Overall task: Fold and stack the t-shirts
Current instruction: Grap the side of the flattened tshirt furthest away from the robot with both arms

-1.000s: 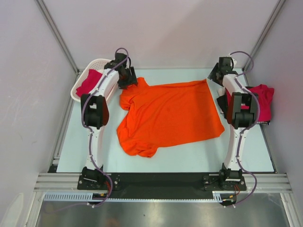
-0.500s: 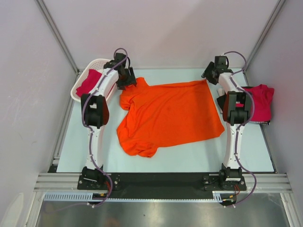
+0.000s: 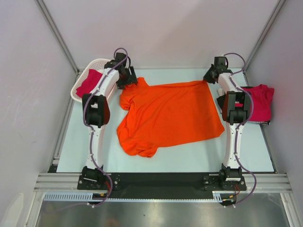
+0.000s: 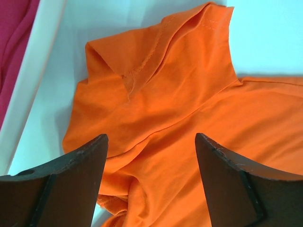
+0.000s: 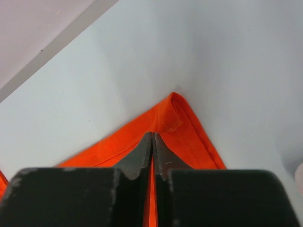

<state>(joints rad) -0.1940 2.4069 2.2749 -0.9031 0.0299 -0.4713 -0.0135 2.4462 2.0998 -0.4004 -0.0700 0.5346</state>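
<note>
A: Top cam: orange shirt (image 3: 170, 116) spread on tabletop (image 3: 189, 158), mid, btwn both arms. Red shirt (image 3: 87, 84) in white lattice basket (image 3: 98, 62) far L. Red pile (image 3: 259, 101) at R edge, seen from top only.
B: L wrist cam adds detail: sleeve bunched into a raised fold, stitched hem showing, just beside basket rim. L jaws wide apart above sleeve, gripping nothing. Touching cloth or not, can't tell.
A: R side?
B: R jaws clenched on shirt's far-R corner. Thin orange strip shows btwn dark fingers (image 5: 141, 158). Hem there doubled, w/ rolled edge.
A: Fabric?
B: Soft, matte, creased near sleeve. Tabletop smooth, pale.
</note>
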